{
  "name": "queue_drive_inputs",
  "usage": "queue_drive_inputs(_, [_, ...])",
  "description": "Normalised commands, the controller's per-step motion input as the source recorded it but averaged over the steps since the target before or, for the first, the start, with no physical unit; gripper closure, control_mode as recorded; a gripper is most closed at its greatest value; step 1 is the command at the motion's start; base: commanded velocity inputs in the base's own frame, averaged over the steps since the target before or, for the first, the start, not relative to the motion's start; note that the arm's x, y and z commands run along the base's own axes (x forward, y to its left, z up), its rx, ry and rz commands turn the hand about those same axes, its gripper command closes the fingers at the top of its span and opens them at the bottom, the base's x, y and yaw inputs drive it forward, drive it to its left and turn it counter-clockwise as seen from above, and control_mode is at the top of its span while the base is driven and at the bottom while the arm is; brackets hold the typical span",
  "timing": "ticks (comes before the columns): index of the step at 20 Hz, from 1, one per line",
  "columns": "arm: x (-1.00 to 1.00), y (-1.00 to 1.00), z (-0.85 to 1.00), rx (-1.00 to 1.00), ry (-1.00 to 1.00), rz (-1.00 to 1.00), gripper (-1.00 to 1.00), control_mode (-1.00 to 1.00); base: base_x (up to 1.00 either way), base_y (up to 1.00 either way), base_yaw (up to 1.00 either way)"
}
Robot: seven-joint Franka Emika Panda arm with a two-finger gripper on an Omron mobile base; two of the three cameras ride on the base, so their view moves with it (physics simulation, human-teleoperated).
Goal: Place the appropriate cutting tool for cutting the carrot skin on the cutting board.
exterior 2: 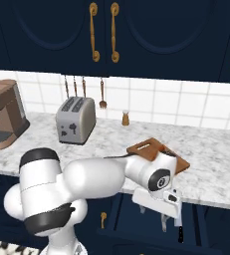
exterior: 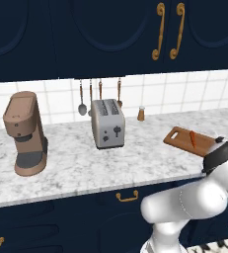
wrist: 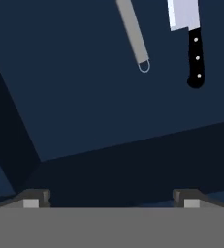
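Note:
The reddish-brown cutting board (exterior: pixel 180 139) lies on the marble counter at the right, and the small orange carrot (exterior: pixel 193 140) rests on it. In the right base view my arm covers part of the board (exterior 2: pixel 147 148). My gripper (exterior 2: pixel 154 217) hangs below the counter edge, pointing down into an open dark blue drawer (wrist: pixel 84 97). In the hand view the gripper (wrist: pixel 112 198) is open and holds nothing. On the drawer floor ahead lie a slim grey tool with a loop at its end (wrist: pixel 132 33) and a knife with a black riveted handle (wrist: pixel 196 54). Both are well clear of the fingertips (wrist: pixel 36 196).
A silver toaster (exterior: pixel 107 123) stands mid-counter and a brown coffee machine (exterior: pixel 25 133) at the left. A small shaker (exterior: pixel 141 113) and hanging utensils (exterior: pixel 82 101) are by the tiled wall. Navy cabinets with gold handles (exterior 2: pixel 102 31) hang overhead.

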Motion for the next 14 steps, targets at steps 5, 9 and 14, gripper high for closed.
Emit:
queue_drive_inputs(5, [0.06, -0.11, -0.34, 0.03, 0.01, 0.01, -1.00, -1.00, 0.00, 0.00, 0.00])
queue_drive_inputs(9, [0.00, -0.17, -0.36, 0.08, 0.00, 0.00, -1.00, -1.00, 0.00, 0.00, 0.00])
queue_drive_inputs(14, [0.00, -0.10, -0.38, 0.08, 0.00, 0.01, -1.00, -1.00, 0.00, 0.00, 0.00])
